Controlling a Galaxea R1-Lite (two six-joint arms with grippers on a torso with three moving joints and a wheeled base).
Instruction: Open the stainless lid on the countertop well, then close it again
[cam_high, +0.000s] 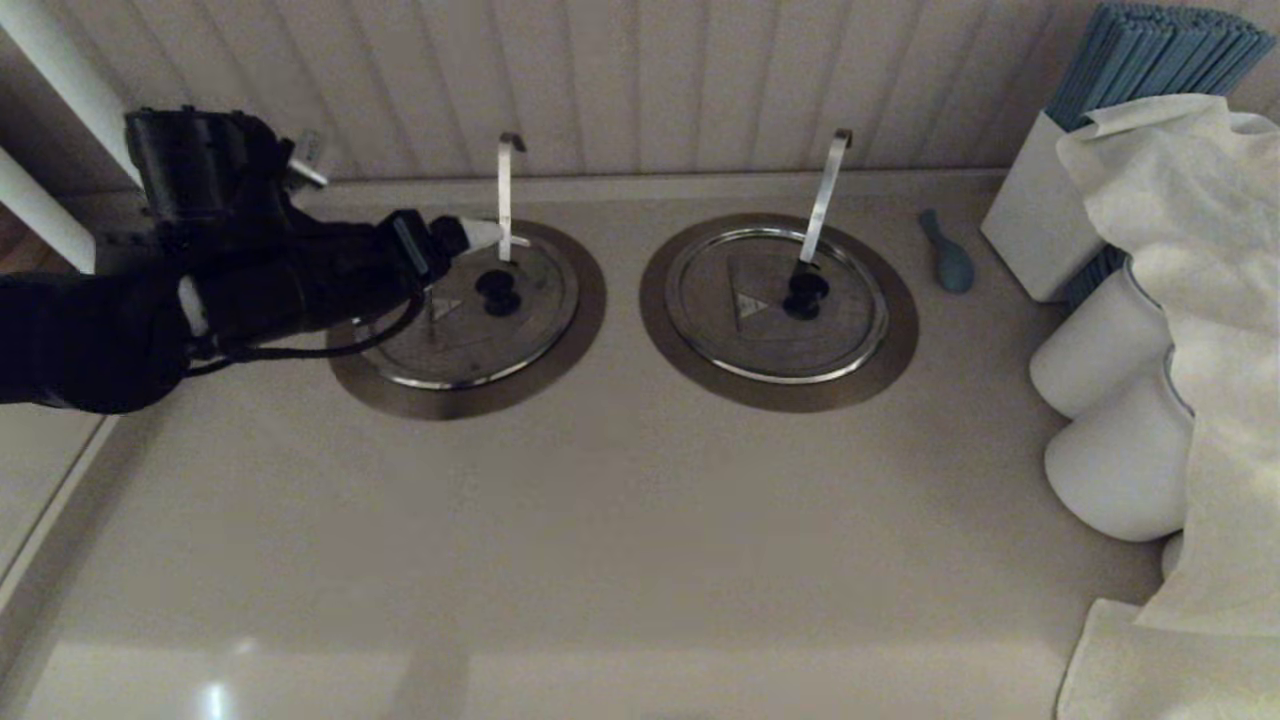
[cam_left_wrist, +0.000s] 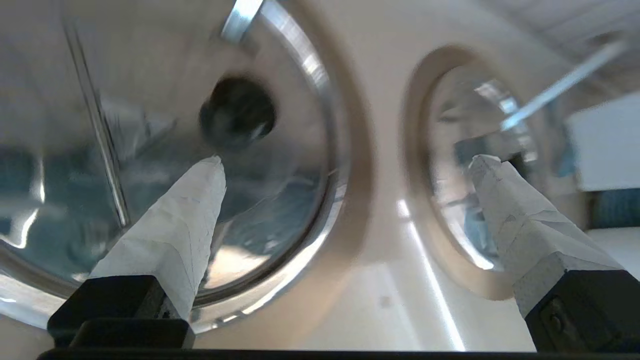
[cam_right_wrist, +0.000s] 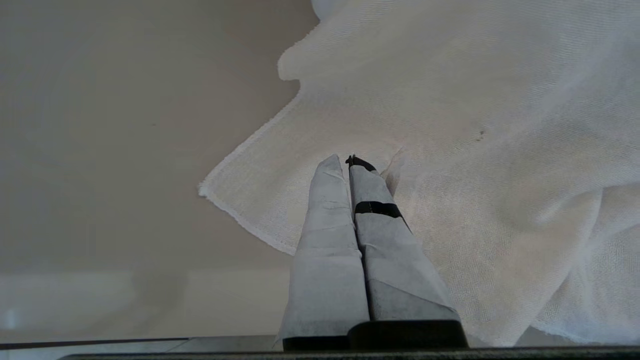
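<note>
Left gripper (cam_high: 470, 235) partly hides the stainless lid (cam_high: 470, 315), jaws spread.

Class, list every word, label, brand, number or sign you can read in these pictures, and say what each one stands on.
No words, brands or numbers can be read in any view.
Sign only: a small triangle mark on the stainless lid, beside its black knob; anything inside it is too small to read.
The same kind of triangle mark sits on the twin lid; also unreadable.
</note>
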